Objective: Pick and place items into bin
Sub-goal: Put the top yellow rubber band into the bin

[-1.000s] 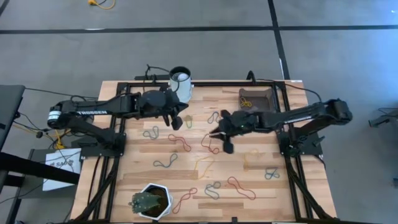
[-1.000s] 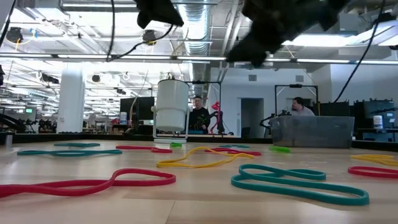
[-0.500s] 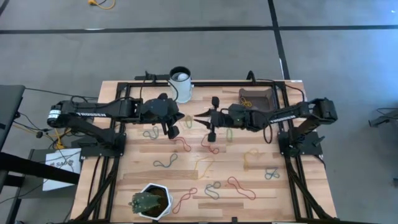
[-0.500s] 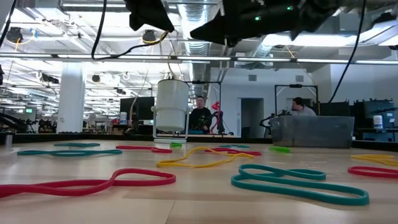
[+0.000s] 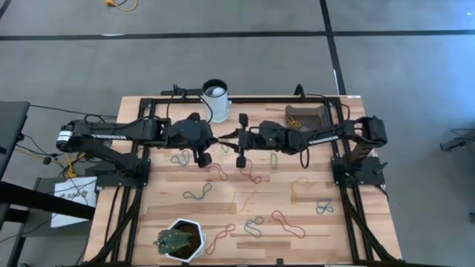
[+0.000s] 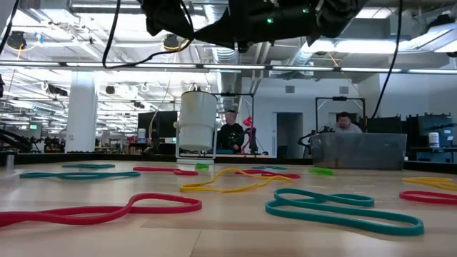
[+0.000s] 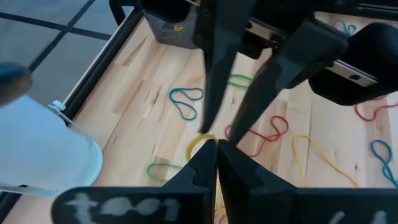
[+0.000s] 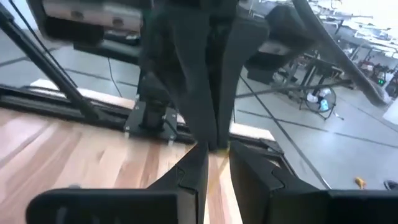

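Many rubber bands lie on the wooden table, among them a red one, a green one and a yellowish one. The dark bin stands at the far right with a yellow band in it. Both grippers meet high above the table's far middle. My left gripper is shut, with a yellowish band at its tips. My right gripper lies level and points toward the table's left. Its fingers are a little apart and stand on either side of the left gripper's fingertips. My left gripper pinches a yellowish rubber band at its fingertips. A strand of the band shows below the tips, between the right gripper's fingers. The band is clear of the table. I cannot tell whether my right gripper touches the band.
A white cylindrical cup stands at the far edge, just behind the grippers. A white hexagonal plant pot stands at the near left. Black frame rails run along the table's sides. People show in the room beyond the table.
My right gripper has risen further from well above the red band. It has turned level and gone toward the table's left and far edge, up to the left gripper's fingertips. My left gripper has shifted a little toward the left.
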You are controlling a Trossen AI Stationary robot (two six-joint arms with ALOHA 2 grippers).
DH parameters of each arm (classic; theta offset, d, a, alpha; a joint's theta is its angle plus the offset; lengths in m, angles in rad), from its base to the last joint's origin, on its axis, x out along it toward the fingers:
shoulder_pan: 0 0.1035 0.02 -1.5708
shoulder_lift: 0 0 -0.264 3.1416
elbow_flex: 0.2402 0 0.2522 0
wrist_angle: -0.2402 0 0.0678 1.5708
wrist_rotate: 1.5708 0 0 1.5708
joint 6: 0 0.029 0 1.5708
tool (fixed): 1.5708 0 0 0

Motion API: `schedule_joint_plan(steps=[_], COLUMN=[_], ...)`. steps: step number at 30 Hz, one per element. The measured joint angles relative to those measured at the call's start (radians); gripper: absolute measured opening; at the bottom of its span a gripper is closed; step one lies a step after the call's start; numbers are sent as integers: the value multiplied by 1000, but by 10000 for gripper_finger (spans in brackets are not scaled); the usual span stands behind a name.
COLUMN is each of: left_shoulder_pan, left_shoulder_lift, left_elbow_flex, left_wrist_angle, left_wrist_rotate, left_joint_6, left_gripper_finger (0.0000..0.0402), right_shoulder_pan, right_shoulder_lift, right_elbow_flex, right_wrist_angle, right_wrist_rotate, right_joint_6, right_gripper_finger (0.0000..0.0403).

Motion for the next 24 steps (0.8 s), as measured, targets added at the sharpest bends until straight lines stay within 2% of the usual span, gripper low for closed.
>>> schedule_joint_plan(steps=[12,24], left_shoulder_pan=[0,0], left_shoulder_lift=[0,0], left_elbow_flex=[0,0], left_wrist_angle=[-44,-30], left_wrist_rotate=[13,32], left_joint_6=[1,55], left_gripper_finger=[0,0], right_shoulder_pan=[-3,-3], right_shoulder_lift=[-2,-2], right_elbow_flex=[0,-1], right_wrist_angle=[-7,-36], right_wrist_rotate=[3,0], right_joint_6=[-114,-157], right_gripper_finger=[59,59])
